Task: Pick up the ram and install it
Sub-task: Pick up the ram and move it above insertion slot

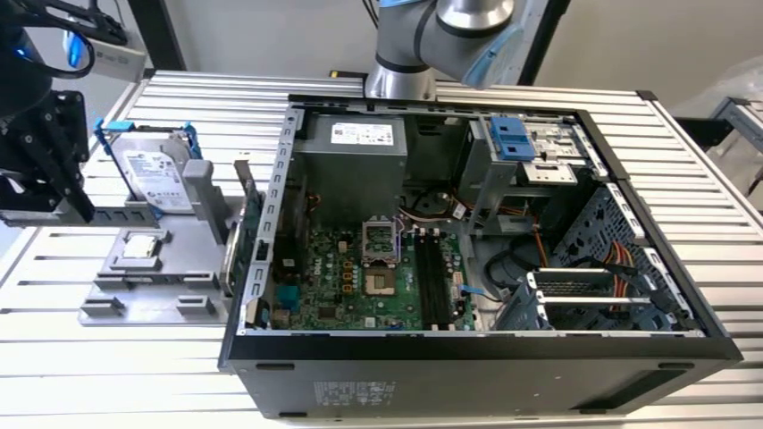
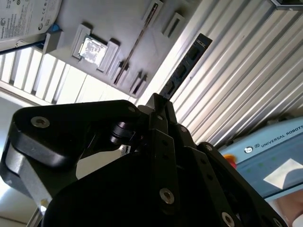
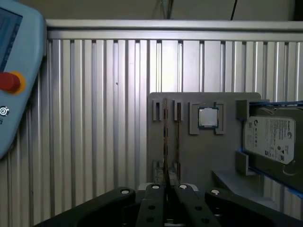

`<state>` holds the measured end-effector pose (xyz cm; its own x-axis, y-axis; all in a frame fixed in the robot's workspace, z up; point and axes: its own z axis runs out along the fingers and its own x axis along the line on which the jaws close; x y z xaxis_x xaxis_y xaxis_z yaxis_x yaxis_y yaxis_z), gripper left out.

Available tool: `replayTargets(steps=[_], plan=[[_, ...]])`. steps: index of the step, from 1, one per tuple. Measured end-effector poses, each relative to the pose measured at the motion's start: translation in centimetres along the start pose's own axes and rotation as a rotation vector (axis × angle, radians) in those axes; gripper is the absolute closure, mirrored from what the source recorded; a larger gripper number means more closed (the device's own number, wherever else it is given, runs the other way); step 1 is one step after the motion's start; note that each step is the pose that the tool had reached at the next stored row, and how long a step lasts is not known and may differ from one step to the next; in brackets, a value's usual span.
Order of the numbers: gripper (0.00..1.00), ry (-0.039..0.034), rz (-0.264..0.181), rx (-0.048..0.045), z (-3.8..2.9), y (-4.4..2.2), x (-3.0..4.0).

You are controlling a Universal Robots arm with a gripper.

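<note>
In the second wrist view my gripper (image 2: 160,101) is shut on the middle of the ram (image 2: 187,64), a narrow dark stick with black chips that juts out beyond the fingertips over the ribbed table. The first wrist view looks along the ram's thin edge (image 3: 164,142), which runs from between my fingertips (image 3: 165,187) out over the grey fixture (image 3: 189,156). In the exterior view my gripper (image 1: 54,179) hangs at that view's left, left of the fixture (image 1: 131,277) and apart from the open computer case (image 1: 477,357).
The fixture also carries a square silver processor chip (image 3: 207,117) and a silver hard drive in a blue frame (image 3: 271,139). A second thin stick (image 3: 177,142) sits edge-on in the neighbouring fixture slot. Long black memory slots (image 1: 431,277) lie on the motherboard. A pendant with a red button (image 3: 9,81) lies nearby.
</note>
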<state>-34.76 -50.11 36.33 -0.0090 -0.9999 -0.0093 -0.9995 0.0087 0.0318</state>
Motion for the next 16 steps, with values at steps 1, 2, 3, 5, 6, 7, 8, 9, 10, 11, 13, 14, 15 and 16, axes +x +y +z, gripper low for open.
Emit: replayTargets(steps=[1, 2, 3, 5, 6, 7, 8, 9, 10, 11, 13, 14, 15, 16], plan=[[1.00, -0.0001, 0.000, 0.0001, -0.12, 0.00, 0.00], [1.00, -0.0001, 0.000, 0.0001, -0.24, 0.01, 0.00], [1.00, -0.0001, 0.000, 0.0001, -0.33, 0.01, 0.00], [1.00, -0.0001, 0.000, 0.0001, -0.50, 0.02, -0.01], [1.00, 0.0000, 0.000, 0.0001, -0.57, 0.02, 0.00], [1.00, 0.0000, 0.000, 0.0001, -0.63, 0.02, -0.01], [1.00, 0.0003, 0.000, 0.0001, -0.69, 0.02, -0.01], [1.00, 0.0005, 0.000, 0.0000, -0.75, 0.02, -0.01], [1.00, 0.0005, 0.000, 0.0001, -0.82, 0.02, -0.01], [1.00, 0.0006, 0.000, 0.0001, -0.88, 0.03, -0.01], [1.00, 0.0006, 0.000, 0.0002, -0.94, 0.03, -0.01], [1.00, 0.0005, 0.000, 0.0004, -0.95, 0.03, -0.01], [1.00, 0.0006, 0.000, 0.0003, -0.96, 0.03, -0.01], [1.00, 0.0007, 0.000, 0.0001, -0.98, 0.03, -0.01]])
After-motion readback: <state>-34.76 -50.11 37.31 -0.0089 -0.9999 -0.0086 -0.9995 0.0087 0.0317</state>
